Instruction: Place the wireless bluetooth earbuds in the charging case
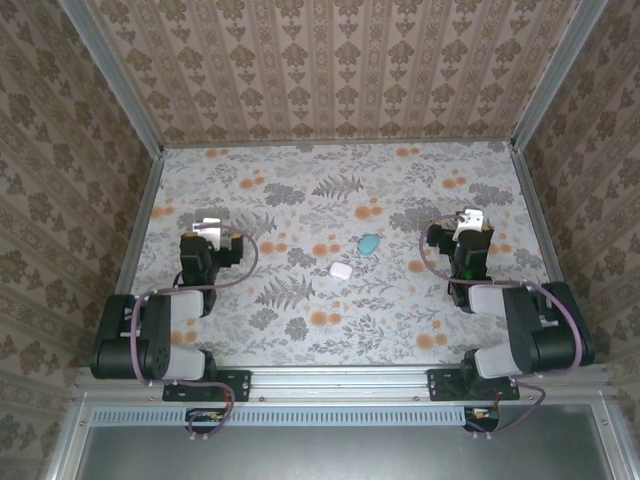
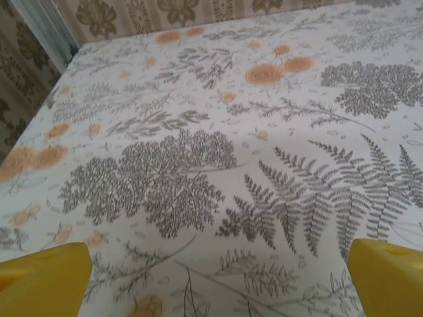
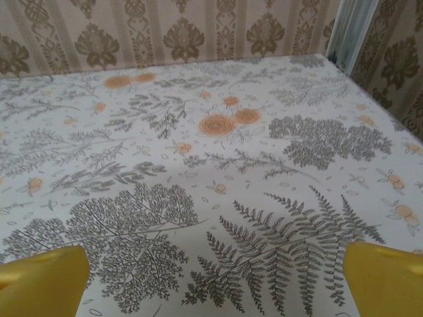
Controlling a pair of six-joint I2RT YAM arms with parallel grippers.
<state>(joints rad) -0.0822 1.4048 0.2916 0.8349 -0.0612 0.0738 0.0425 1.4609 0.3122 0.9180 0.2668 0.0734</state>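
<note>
Your flower-and-fern patterned tabletop (image 1: 300, 330) carries everything. Your left gripper (image 1: 208, 228) and right gripper (image 1: 468, 222) sit low at either side, jaws spread wide and holding nothing. Between them lies a teal pebble-shaped plastic case (image 1: 370, 243), with a smaller white case (image 1: 341, 270) just beside it. You cannot tell whether buds sit inside.

teal case (image 1: 370, 243) and white case (image 1: 341, 270) too small for detail, yellow fingertips (image 2: 43, 281) cropped
</note>
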